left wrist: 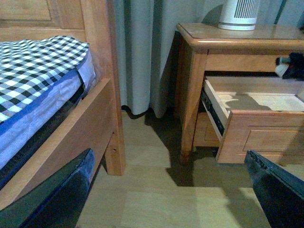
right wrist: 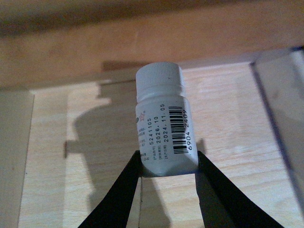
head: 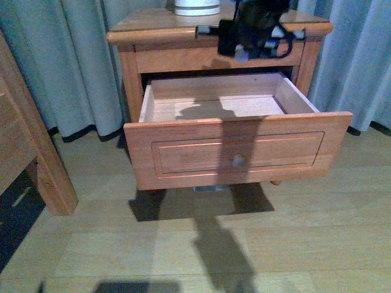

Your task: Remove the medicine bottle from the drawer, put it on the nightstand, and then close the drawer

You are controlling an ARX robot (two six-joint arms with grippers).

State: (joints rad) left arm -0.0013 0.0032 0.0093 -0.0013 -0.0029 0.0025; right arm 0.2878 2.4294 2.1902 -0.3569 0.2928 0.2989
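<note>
The medicine bottle, small and white with a white cap and a barcode label, is held at its base between my right gripper's two black fingers. It hangs above the drawer's pale wooden floor. In the front view the right gripper hovers over the back of the open drawer, level with the nightstand's plain top rail. The drawer is pulled far out and its inside looks empty. The nightstand has a glossy top. My left gripper is open and empty, high above the floor, well in front of the nightstand.
A white slatted device stands at the back of the nightstand top, also in the left wrist view. A bed with a checked cover and its wooden frame post stand left. Grey curtains hang behind. The floor is pale wood.
</note>
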